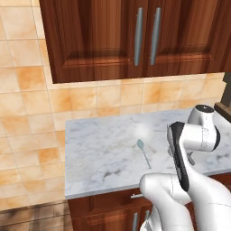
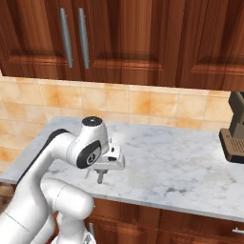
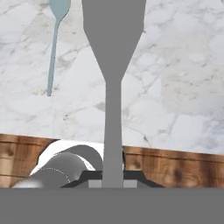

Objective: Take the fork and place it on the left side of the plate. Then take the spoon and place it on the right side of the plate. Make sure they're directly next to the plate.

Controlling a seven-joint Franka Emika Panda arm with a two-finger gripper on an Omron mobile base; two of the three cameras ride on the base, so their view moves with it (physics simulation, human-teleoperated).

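Fingers (image 3: 113, 181) clamped on fork (image 3: 113, 65) over marble counter (image 3: 175, 87), spoon (image 3: 54, 43) beside, wood cabinets (image 1: 135, 36) above.

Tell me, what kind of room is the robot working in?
Looks like a kitchen: a marble counter under wooden wall cabinets, tiled backsplash behind, and a spoon lying on the counter.

Fork gripped above the marble counter

The grey fork (image 3: 113, 65) rises from the closed gripper (image 3: 113, 183); the pale spoon (image 3: 54, 43) lies on the counter (image 3: 175, 87) beside it, apart.
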